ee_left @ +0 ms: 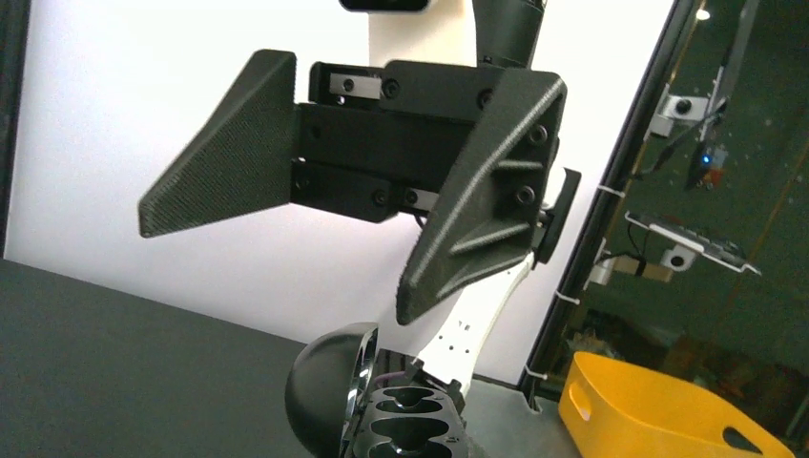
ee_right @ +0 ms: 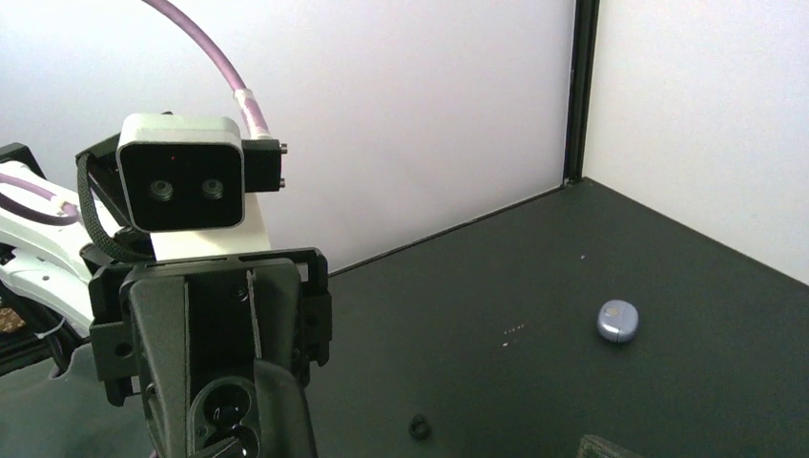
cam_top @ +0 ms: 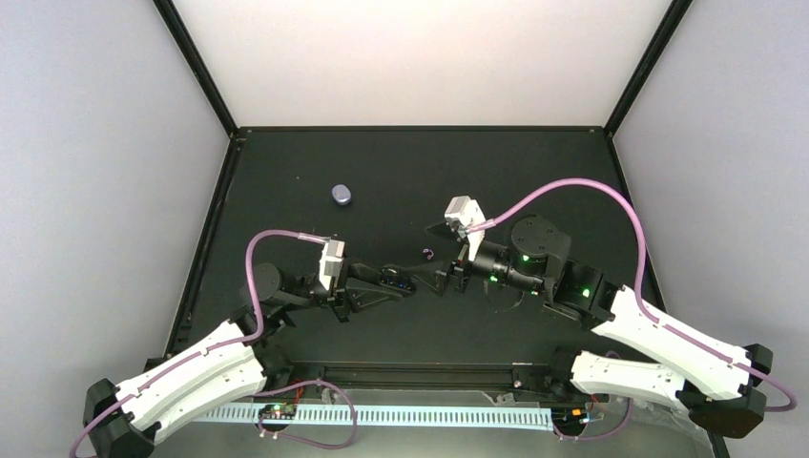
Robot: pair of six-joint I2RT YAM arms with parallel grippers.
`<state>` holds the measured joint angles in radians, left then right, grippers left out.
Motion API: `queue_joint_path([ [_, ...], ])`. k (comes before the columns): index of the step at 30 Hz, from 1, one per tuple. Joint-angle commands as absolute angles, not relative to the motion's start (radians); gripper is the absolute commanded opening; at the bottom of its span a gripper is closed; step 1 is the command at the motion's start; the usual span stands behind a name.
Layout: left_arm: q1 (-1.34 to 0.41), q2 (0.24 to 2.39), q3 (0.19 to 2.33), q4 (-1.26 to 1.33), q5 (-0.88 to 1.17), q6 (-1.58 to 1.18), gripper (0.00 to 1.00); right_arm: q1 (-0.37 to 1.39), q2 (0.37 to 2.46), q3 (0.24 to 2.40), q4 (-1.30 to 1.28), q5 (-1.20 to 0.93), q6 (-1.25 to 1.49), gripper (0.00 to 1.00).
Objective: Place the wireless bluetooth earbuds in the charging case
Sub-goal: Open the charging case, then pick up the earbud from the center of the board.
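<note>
The lavender charging case (cam_top: 341, 195) lies shut on the black table at the far left, apart from both grippers; it also shows in the right wrist view (ee_right: 617, 320). One tiny black earbud (cam_top: 428, 253) lies on the table, also seen in the right wrist view (ee_right: 419, 426). I see no second earbud. My left gripper (cam_top: 393, 280) is shut on a black oval clamshell piece (ee_left: 410, 425), which is open and shows dark wells. My right gripper (cam_top: 441, 255) is open wide, facing the left one, with nothing between its fingers (ee_left: 219, 153).
White walls and black frame posts (cam_top: 196, 67) close in the table. A yellow bin (ee_left: 668, 410) stands outside the frame, past the right post in the left wrist view. The left arm's wrist camera (ee_right: 181, 186) sits close in front of my right gripper.
</note>
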<state>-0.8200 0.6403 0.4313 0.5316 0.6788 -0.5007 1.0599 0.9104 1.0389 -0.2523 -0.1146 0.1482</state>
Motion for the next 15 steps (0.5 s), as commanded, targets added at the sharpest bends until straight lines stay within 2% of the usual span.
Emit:
queue_joint_path([
  [1,-0.828,0.626,0.416,0.618,0.606,-0.582,0.02,1.058,0.904,1.022,-0.221,-0.118,0.166,0.92],
  [6,-0.829,0.622,0.397,0.619,0.577,-0.608,0.01,1.058,0.893,1.013,-0.212,-0.106,0.183,0.93],
  [10,-0.829,0.610,0.363,0.639,0.548,-0.637,0.01,1.050,0.848,0.980,-0.186,-0.015,0.227,0.94],
  [15,-0.829,0.573,0.348,0.597,0.529,-0.631,0.01,0.859,0.776,0.849,-0.123,-0.030,0.394,0.95],
])
